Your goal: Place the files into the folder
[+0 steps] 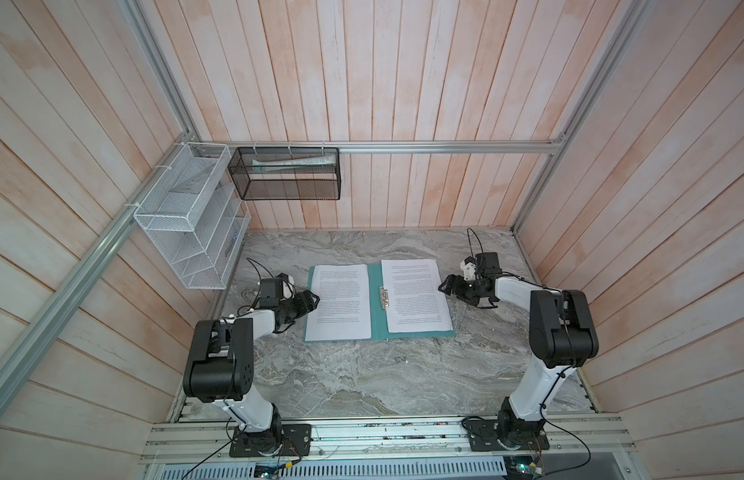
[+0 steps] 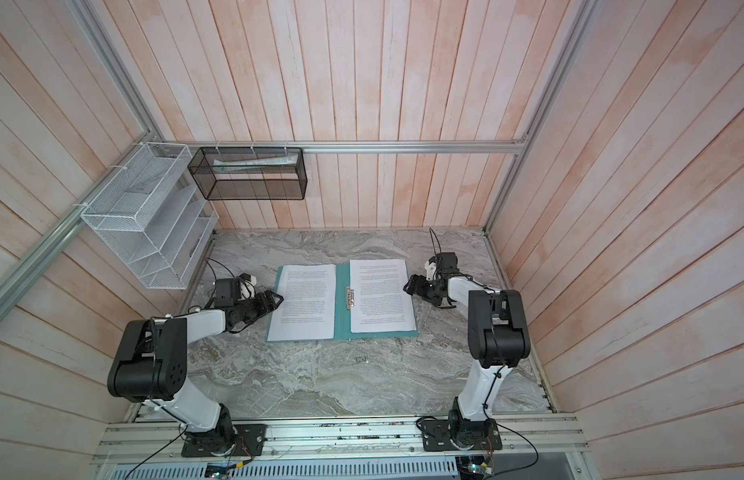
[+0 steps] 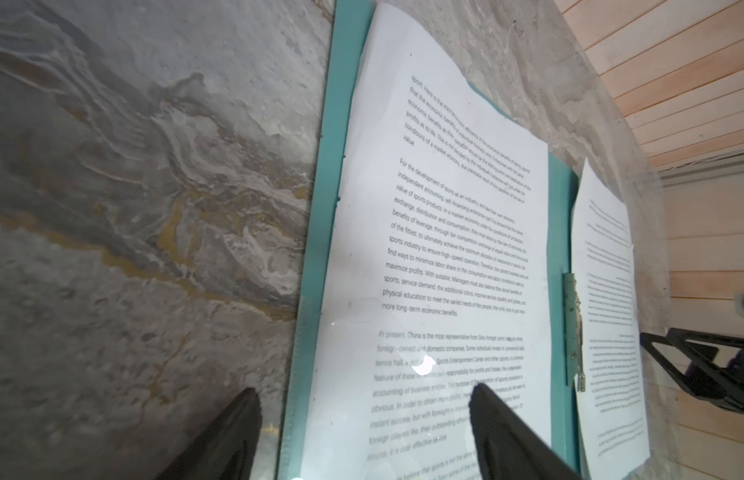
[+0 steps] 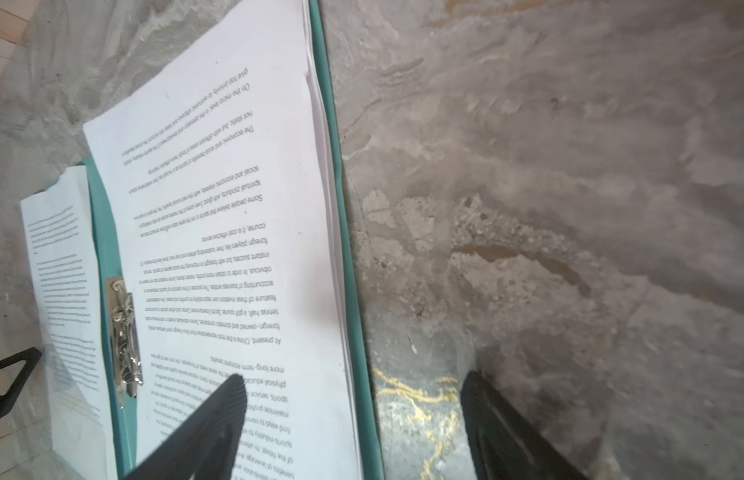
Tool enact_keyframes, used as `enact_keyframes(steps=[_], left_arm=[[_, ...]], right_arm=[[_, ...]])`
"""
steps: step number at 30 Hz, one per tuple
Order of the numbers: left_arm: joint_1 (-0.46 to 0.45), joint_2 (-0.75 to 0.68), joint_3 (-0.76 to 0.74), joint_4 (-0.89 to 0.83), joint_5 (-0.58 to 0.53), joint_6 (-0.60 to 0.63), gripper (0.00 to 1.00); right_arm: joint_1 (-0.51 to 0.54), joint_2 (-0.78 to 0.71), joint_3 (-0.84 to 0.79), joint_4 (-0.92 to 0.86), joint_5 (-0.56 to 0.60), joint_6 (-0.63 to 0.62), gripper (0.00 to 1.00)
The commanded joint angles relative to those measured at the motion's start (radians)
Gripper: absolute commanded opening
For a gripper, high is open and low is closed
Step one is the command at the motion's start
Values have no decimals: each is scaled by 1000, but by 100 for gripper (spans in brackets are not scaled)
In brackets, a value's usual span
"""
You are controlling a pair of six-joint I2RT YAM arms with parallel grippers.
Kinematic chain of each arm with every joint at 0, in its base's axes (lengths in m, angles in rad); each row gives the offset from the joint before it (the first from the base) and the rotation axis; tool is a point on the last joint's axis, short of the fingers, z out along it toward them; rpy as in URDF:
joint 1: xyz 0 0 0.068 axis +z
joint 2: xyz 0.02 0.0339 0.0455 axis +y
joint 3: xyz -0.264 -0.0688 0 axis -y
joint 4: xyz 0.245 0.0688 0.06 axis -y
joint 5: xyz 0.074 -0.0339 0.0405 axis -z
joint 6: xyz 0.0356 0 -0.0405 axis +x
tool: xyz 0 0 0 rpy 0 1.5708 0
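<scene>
Left of the open folder (image 1: 376, 320), the left gripper (image 1: 314, 300) sits low at the cover's outer edge, jaws spread and empty. One finger is over the table (image 1: 362, 374) and one over the sheet, likely set to pinch that flap. Mid-table the folder lies flat, files (image 1: 340, 305) on both halves, clip (image 1: 384, 297) by the spine, so loading looks done. Right edge: right gripper (image 1: 446, 286) mirrors it, jaws apart, holding nothing, probably to help fold the covers shut.
</scene>
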Motion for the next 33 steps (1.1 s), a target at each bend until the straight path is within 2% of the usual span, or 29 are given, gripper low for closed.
enact_keyframes(steps=[1, 7, 11, 17, 22, 24, 26, 29, 31, 33], left_arm=[[4, 41, -2, -16, 57, 22, 79], [36, 53, -15, 22, 156, 7, 73], [104, 29, -78, 171, 293, -72, 64], [120, 2, -88, 319, 457, -179, 59], [120, -38, -85, 345, 509, -226, 56], [120, -74, -70, 248, 434, -187, 56], [117, -125, -39, 83, 276, -99, 58], [116, -164, -12, -59, 105, -26, 68], [114, -153, -3, -101, 52, -6, 74], [111, -142, -22, -82, 55, -13, 77]], right_arm=[[-7, 53, -47, 0, -79, 7, 81], [-8, 103, -63, 21, -193, 11, 77], [-7, 109, -75, 23, -215, 6, 76], [-5, 123, -83, 36, -251, 12, 73], [-3, 126, -96, 53, -257, 26, 72], [-5, 125, -98, 52, -246, 33, 71], [-5, 116, -103, 50, -233, 38, 71], [-4, 98, -110, 48, -217, 37, 71], [-4, 94, -106, 40, -202, 32, 71], [-5, 86, -102, 33, -182, 30, 71]])
